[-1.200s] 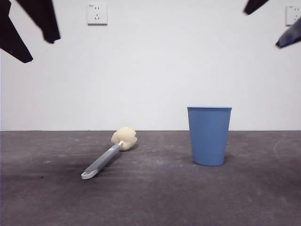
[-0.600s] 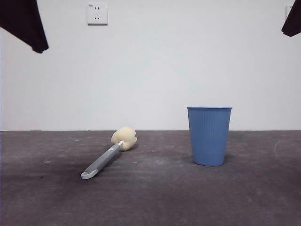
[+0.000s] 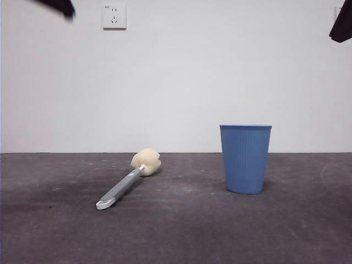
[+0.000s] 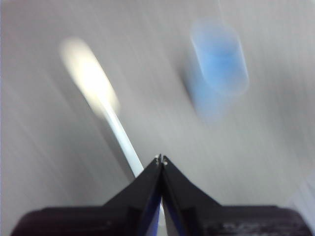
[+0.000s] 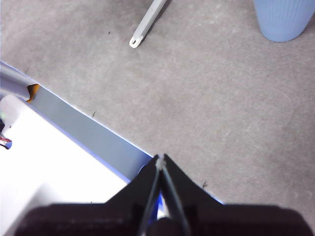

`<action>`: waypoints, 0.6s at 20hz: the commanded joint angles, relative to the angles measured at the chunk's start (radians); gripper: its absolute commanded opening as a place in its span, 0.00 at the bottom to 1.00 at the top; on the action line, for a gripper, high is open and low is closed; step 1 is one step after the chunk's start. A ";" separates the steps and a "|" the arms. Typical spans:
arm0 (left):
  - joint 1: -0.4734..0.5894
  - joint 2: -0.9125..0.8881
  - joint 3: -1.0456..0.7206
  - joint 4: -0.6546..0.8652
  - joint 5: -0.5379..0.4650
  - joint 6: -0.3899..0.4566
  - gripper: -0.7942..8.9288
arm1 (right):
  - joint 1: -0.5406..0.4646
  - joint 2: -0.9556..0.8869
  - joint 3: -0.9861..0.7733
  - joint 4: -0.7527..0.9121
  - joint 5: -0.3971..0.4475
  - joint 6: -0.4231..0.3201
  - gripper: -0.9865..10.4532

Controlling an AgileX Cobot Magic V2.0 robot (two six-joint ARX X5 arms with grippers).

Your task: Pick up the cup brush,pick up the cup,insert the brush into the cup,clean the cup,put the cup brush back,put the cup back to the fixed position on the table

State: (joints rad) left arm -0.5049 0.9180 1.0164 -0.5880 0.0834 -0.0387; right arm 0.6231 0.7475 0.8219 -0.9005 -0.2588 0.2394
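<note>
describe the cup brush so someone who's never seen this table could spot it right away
On the dark grey table, look beside the upright blue cup. The cup brush lies flat there, apart from the cup. It is the only long thin thing: a grey handle ending in a rounded cream-yellow sponge head.

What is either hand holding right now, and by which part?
Nothing is held. The left hand and right hand are both shut on nothing, high above the table. The cup brush lies flat; the cup stands upright, both untouched.
</note>
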 commanded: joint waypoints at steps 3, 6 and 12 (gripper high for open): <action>0.240 -0.219 -0.121 0.293 0.026 0.096 0.08 | 0.001 -0.002 0.000 0.001 0.003 0.006 0.09; 0.368 -0.400 -0.308 0.462 -0.013 0.095 0.08 | 0.001 -0.002 0.000 0.001 0.003 0.005 0.09; 0.439 -0.707 -0.707 0.572 -0.083 0.076 0.08 | 0.001 -0.002 0.000 0.001 0.003 0.006 0.09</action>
State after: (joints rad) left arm -0.0696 0.2199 0.3237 -0.0254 0.0029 0.0410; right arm 0.6224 0.7475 0.8219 -0.9005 -0.2588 0.2398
